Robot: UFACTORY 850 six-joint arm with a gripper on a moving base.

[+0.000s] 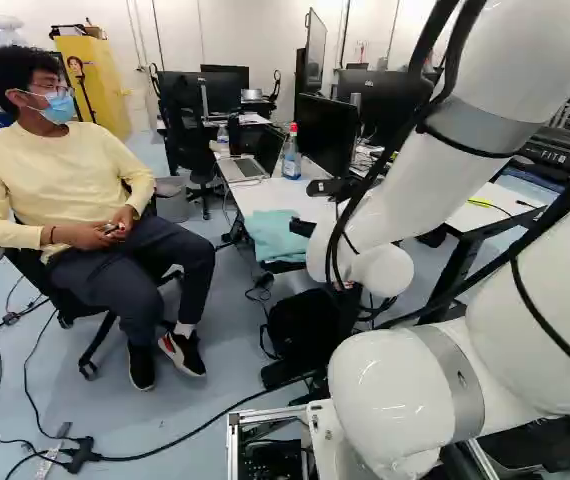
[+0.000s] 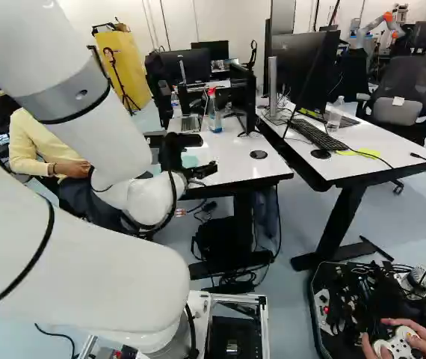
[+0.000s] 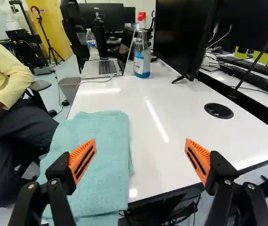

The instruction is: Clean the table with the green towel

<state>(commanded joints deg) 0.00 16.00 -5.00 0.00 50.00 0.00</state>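
You've got the gripper [image 2: 206,155] wide open over the counter [image 3: 167,165], its 2 orange-padded fingers [image 3: 83,159] far apart and nothing held between them. One finger stands in front of the green towel [image 3: 98,160]; you can't tell from here whether it touches the cloth. There's your towel, folded in layers on the counter's near corner, its lowest part cut off in the wrist view and much of it hidden behind the arm [image 2: 123,134] in the right base view. Past it sits an open laptop [image 3: 98,68], its screen nearly edge-on and hard to read. The spray bottle [image 3: 142,61] with the red top stands just beside it, and next along you have a black monitor [image 3: 183,35], its upper edge out of the wrist view. A flat black disc [image 3: 218,110] lies nearer the counter's other side. Beside the towel's corner you've a seated person [image 1: 65,185], largely covered by the arm in the right base view. Under the counter, a dark bundle [image 1: 302,322] is too shadowed to make out. Across the gap, a 2nd counter [image 2: 377,149] carries a keyboard [image 2: 318,136].
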